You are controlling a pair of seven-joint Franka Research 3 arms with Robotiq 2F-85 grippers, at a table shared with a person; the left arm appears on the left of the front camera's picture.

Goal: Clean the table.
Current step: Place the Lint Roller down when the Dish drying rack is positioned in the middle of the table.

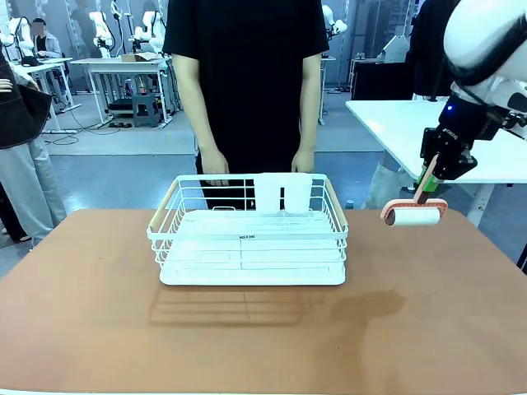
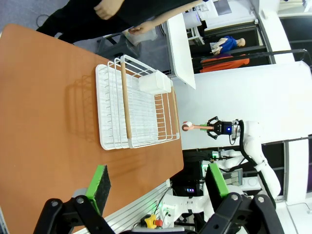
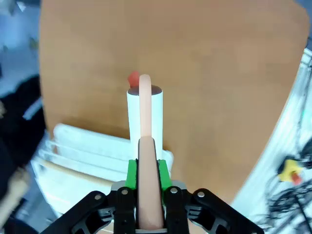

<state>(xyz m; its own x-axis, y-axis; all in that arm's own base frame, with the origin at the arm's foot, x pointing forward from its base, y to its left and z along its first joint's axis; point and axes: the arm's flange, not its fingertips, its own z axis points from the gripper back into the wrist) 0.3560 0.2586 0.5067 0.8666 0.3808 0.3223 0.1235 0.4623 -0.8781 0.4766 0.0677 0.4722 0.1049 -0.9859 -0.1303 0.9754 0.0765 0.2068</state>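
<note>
Floor (image 1: pixel 123 140): grey and smooth, with cables trailing near the far desks.
Desks (image 1: pixel 123 70): white tops on metal legs, far left.
White table (image 1: pixel 412 123): close by on the right.
Light: even, indoor.

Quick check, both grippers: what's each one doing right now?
Left gripper: open, holding nothing, above the table.
Right gripper: shut on the lint roller by its handle, roller held above the table's right side.
</note>
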